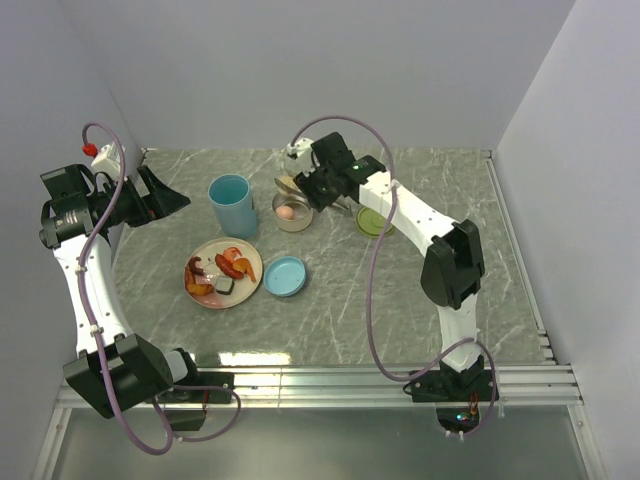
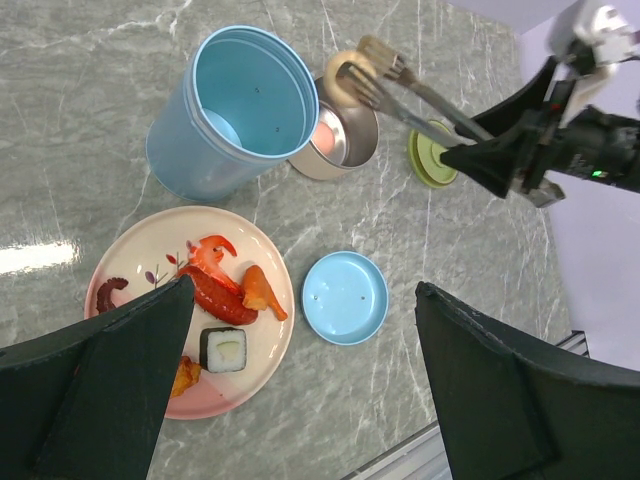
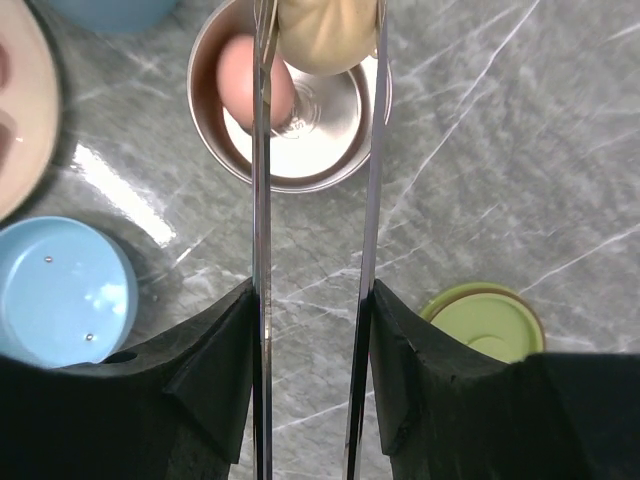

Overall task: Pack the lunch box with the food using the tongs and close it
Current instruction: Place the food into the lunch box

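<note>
My right gripper (image 3: 312, 330) is shut on the silver tongs (image 3: 262, 250), one arm against each pad. The tong tips pinch a pale beige piece of food (image 3: 325, 35) just above the rim of the lunch box's steel bowl (image 3: 210, 150), where a pink egg (image 3: 255, 90) lies. From above, the tongs (image 1: 287, 184) reach left from the right gripper (image 1: 318, 186) over that bowl (image 1: 293, 225). Red shrimp-like food (image 2: 215, 290), an orange bit (image 2: 262, 290) and a black-and-white roll (image 2: 223, 350) lie on the pink-and-cream plate (image 2: 150, 235). My left gripper (image 2: 305, 290) hangs open high above the table's left side.
A tall blue tub (image 1: 232, 205) stands left of the steel bowl, close to it. A blue lid (image 1: 286, 276) lies right of the plate (image 1: 250, 255), and a green lid (image 1: 374, 221) lies under the right forearm. Walls close the table at the back and both sides.
</note>
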